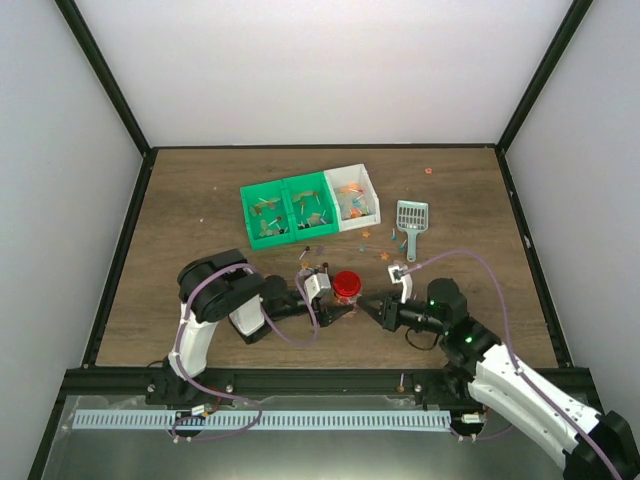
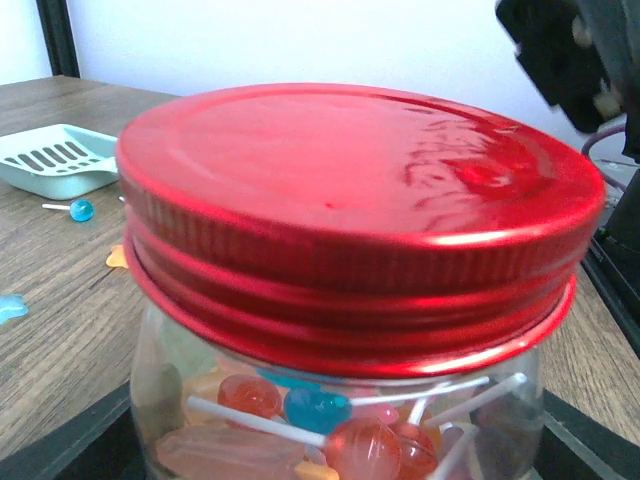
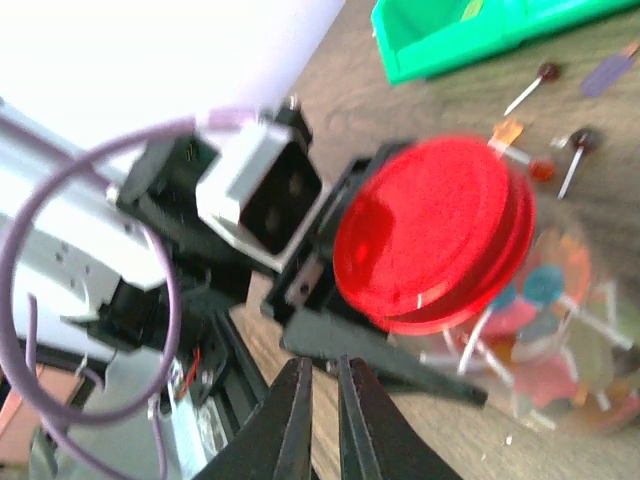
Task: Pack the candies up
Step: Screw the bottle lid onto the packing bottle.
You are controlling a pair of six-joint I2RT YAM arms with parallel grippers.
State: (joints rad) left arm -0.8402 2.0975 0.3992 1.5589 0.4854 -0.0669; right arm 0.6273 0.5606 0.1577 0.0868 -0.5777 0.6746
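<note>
- Candies (image 2: 318,410) are seen packed inside a clear glass jar (image 2: 175,380): round lollipops in red, orange, pink and blue, with white sticks crossing between them.
- The jar is capped by a red metal lid (image 2: 350,180), which is seated level on the threaded neck.
- The jar is stood on the worktop (image 1: 200,290) close to its near edge, about midway along it.
- The jar is grasped low on its glass body by the left gripper (image 1: 338,303), with one dark finger pressed to each side.
- The right gripper (image 3: 324,370) is held just beside the jar, on its right and apart from it. Its fingers are drawn almost together, with only a slim gap left, and nothing is gripped between them.
- More candies are kept in two green bins (image 1: 262,241) and a white bin (image 1: 358,226), set in a row toward the far edge.
- A pale blue-green slotted scoop (image 1: 411,216) is laid flat just right of the white bin.
- Loose candies are scattered on the worktop between the bins and the jar, and one lies near the far right corner.
</note>
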